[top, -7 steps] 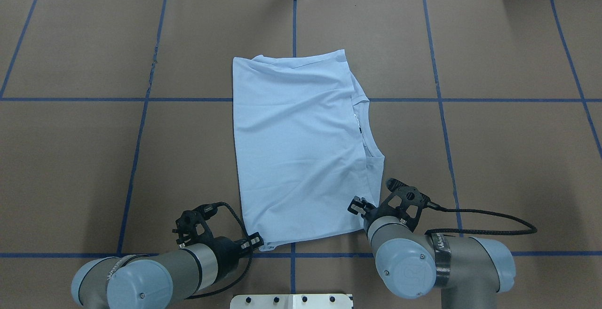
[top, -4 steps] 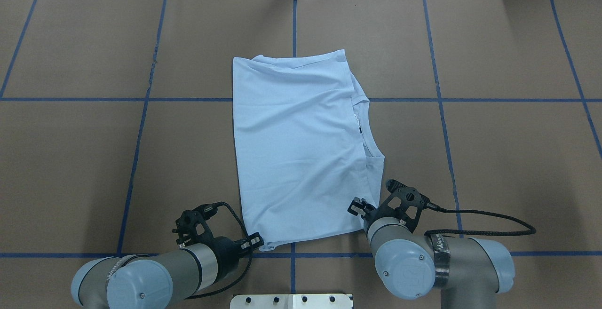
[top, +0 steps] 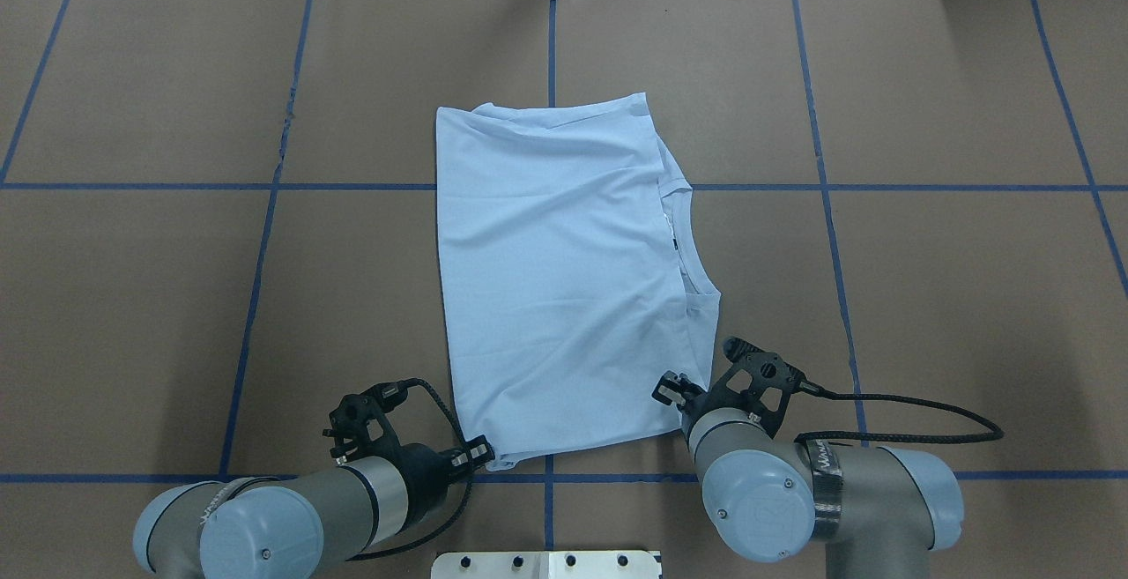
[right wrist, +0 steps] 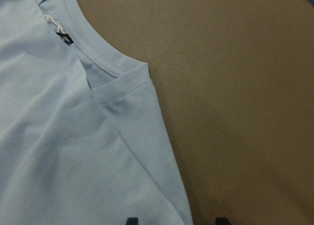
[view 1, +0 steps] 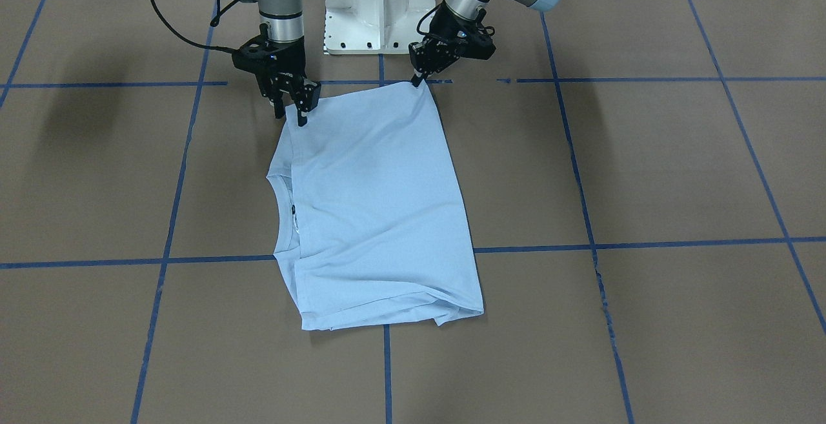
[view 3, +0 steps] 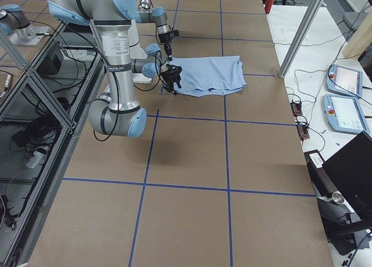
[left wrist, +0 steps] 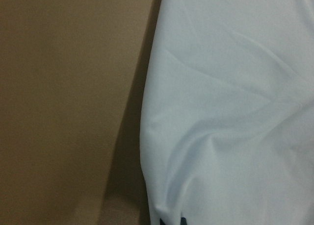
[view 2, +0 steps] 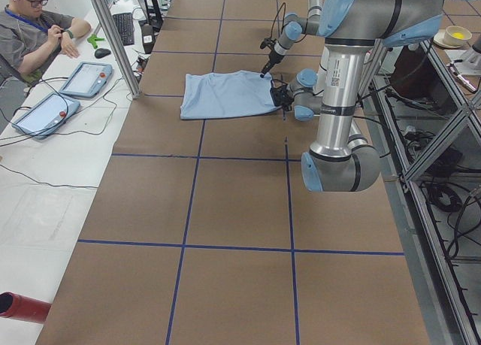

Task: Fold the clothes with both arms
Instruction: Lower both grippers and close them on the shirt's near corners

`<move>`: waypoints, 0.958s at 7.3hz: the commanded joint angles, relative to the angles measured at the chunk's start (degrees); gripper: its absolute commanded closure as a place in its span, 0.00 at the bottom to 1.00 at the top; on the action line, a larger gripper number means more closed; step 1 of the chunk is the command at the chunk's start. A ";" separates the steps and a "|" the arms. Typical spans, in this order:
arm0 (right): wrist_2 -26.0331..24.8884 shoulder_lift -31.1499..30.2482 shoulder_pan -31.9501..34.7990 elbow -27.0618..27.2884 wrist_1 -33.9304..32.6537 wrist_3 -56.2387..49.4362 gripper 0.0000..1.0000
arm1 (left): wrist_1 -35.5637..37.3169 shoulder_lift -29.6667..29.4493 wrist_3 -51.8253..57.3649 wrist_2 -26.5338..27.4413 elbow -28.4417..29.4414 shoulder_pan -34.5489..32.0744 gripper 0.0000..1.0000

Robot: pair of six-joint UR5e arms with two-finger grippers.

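I see the light blue T-shirt lying folded mid-table, collar toward my right arm. Left gripper is pinched narrow on its near corner. Right gripper is spread wide, straddling the shoulder edge.

Even, bright overhead light casts soft shadows on the tabletop, while the left wrist view is dim and blurred, a dark shadow edging the T-shirt, and the right wrist view is sharp.
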 commanded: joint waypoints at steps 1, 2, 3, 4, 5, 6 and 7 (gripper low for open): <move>-0.62 0.12 -0.15 -0.12 0.05 0.01 0.97 | -0.01 0.00 0.00 0.00 0.00 0.00 1.00; -0.89 0.20 -0.15 -0.03 0.05 0.01 1.00 | -0.01 0.00 0.00 0.00 0.00 0.00 1.00; -1.15 0.12 -0.15 -0.12 0.05 0.01 1.00 | -0.01 0.00 0.00 0.00 -0.09 0.00 1.00; -1.59 0.20 -0.15 -0.03 0.05 0.01 1.00 | -0.01 0.00 0.00 0.00 -0.18 0.00 1.00; -1.59 0.21 -0.07 0.41 0.05 -0.07 1.00 | -0.01 0.00 0.09 0.00 -0.18 0.00 1.00; -1.59 0.47 0.02 1.02 0.05 -0.16 1.00 | -0.01 0.00 0.52 0.00 -0.61 -0.09 1.00; -1.51 0.64 0.11 2.24 -0.04 -0.16 1.00 | 0.08 0.17 0.88 -0.18 -1.31 -0.17 1.00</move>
